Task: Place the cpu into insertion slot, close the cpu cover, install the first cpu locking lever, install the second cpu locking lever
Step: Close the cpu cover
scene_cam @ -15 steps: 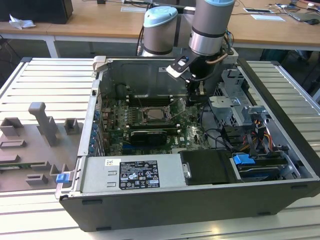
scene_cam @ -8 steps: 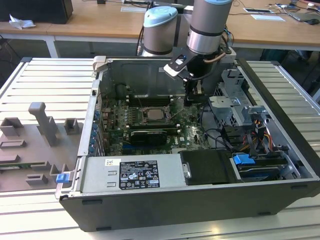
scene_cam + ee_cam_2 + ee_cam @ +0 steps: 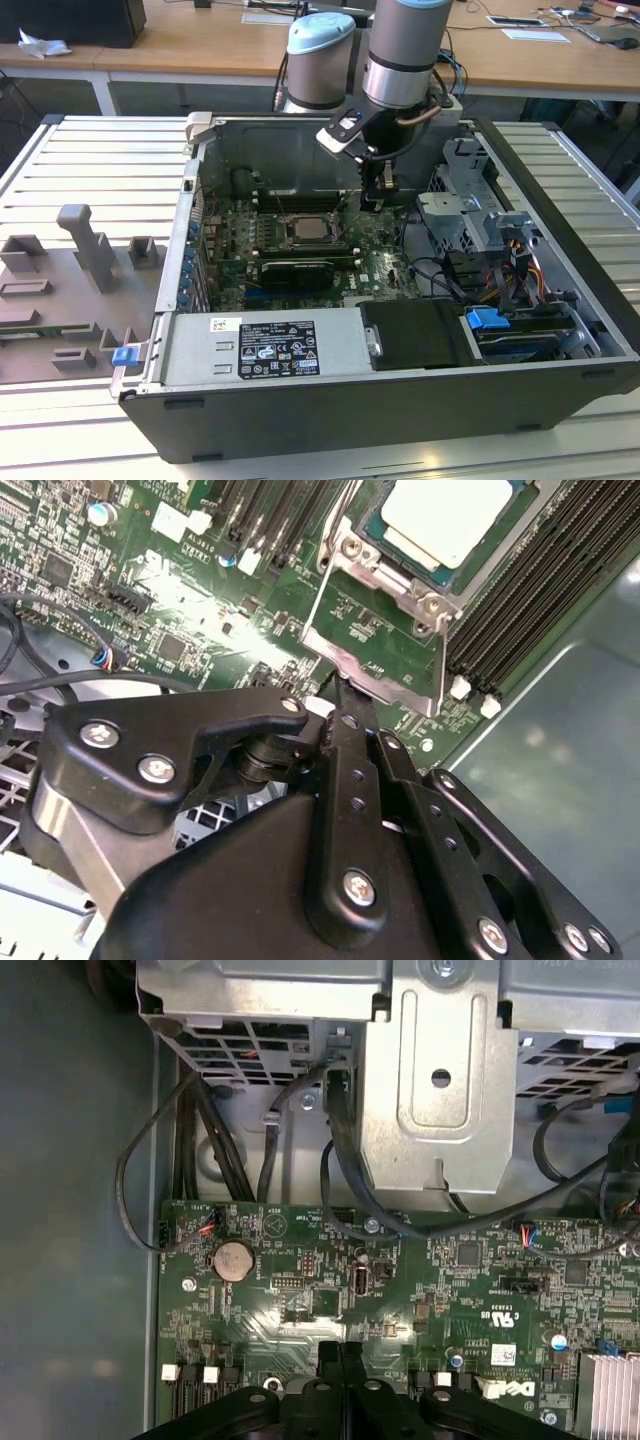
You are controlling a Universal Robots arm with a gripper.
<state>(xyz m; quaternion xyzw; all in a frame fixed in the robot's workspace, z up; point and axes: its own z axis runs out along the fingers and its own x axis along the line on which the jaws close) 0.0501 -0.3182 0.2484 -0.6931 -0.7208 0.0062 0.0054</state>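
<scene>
While the gripper (image 3: 373, 203) hangs pinched shut w/ nothing seen in it, we find the cpu (image 3: 306, 229) approx. 8 o'clock from it in the exterior view.

The cpu (image 3: 450, 515) sits in the insertion slot (image 3: 390, 575) on the green board (image 3: 200, 610). The black tool (image 3: 336, 688), its fingers pressed together, has its tip right by the slot's silver edge, maybe touching it.
</scene>
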